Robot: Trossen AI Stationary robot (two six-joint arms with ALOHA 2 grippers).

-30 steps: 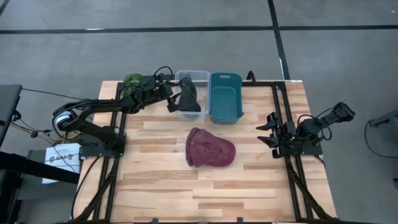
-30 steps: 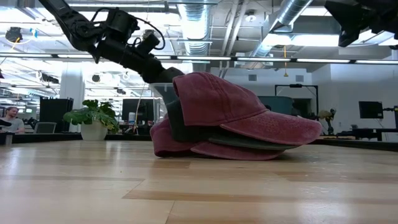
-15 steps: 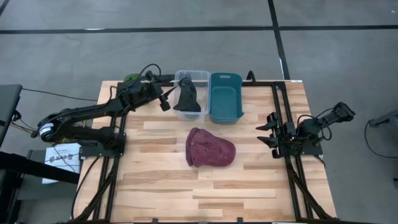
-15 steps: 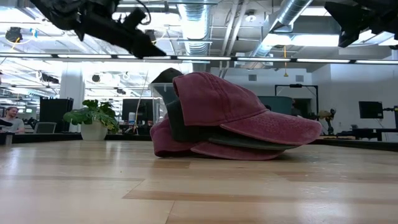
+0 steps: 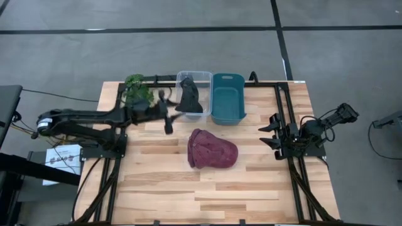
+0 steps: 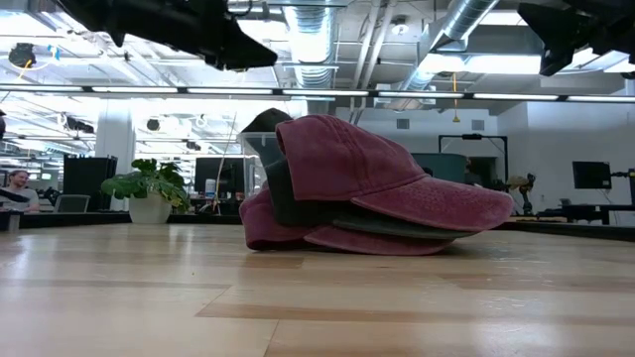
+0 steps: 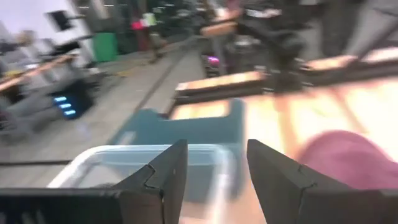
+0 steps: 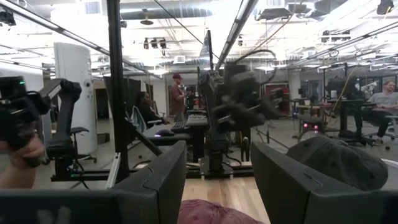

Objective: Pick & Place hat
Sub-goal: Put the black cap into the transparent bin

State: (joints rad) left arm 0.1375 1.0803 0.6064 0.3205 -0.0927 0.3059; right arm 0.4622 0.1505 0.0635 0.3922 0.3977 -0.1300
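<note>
A pile of maroon hats (image 5: 212,149) lies mid-table; in the low view a dark hat (image 6: 298,198) is sandwiched in the pile. Another dark hat (image 5: 190,97) sits in the clear bin (image 5: 204,76) at the far edge, its crown also visible in the right wrist view (image 8: 342,162). My left gripper (image 5: 168,124) hovers open and empty above the table, left of the pile and nearer than the clear bin; in its wrist view (image 7: 214,168) nothing is between the fingers. My right gripper (image 5: 267,134) waits open at the right, pointing toward the pile.
A teal bin (image 5: 227,97) stands right of the clear bin. A potted plant (image 5: 138,85) sits at the far left corner. Black frame rails (image 5: 282,119) run along both table sides. Bare wood lies in front of the pile toward the near edge.
My left gripper has drawn back from the dark hat in the clear bin, going toward the table's left and then its near edge, rising a little and turning. The dark hat stays in the bin. The pile has not moved.
</note>
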